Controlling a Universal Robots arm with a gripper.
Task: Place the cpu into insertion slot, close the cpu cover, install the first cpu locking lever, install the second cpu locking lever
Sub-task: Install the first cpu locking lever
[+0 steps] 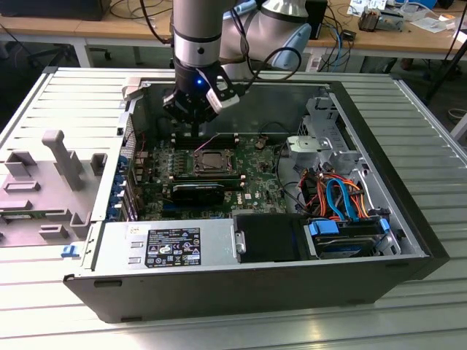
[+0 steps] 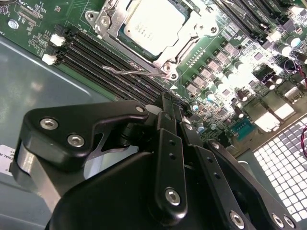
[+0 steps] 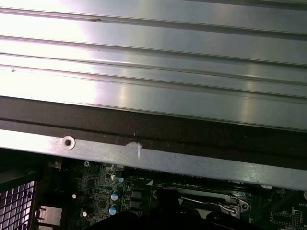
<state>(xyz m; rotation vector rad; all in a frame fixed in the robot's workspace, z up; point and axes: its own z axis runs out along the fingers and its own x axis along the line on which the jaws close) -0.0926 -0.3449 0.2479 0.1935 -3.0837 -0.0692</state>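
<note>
1. The arm hangs over the open computer case [image 1: 408,240], which lies on its side on a ribbed metal surface [image 1: 66,95] in the exterior view.
2. The gripper [image 1: 195,130] sits low inside the case, just above the far edge of the motherboard [image 1: 255,182], close beside the socket.
3. In the second wrist view the gripper [image 2: 173,112] has its black fingers [image 2: 168,143] pressed together, nothing pinched between them.
4. The cpu [image 2: 154,26] lies flat in its socket, dull silver top facing up; faint print on it is too small to read.
5. The cpu cover [image 2: 192,29] is down around the chip, framing it.
6. A thin wire locking lever [image 2: 136,72] stands raised from the socket's corner, just ahead of the fingertips.
7. The power supply [image 1: 168,248] carries a black label and a white sticker, unreadable here.
8. Blue and orange cables [image 1: 339,193] bunch at the exterior view's right.
</note>
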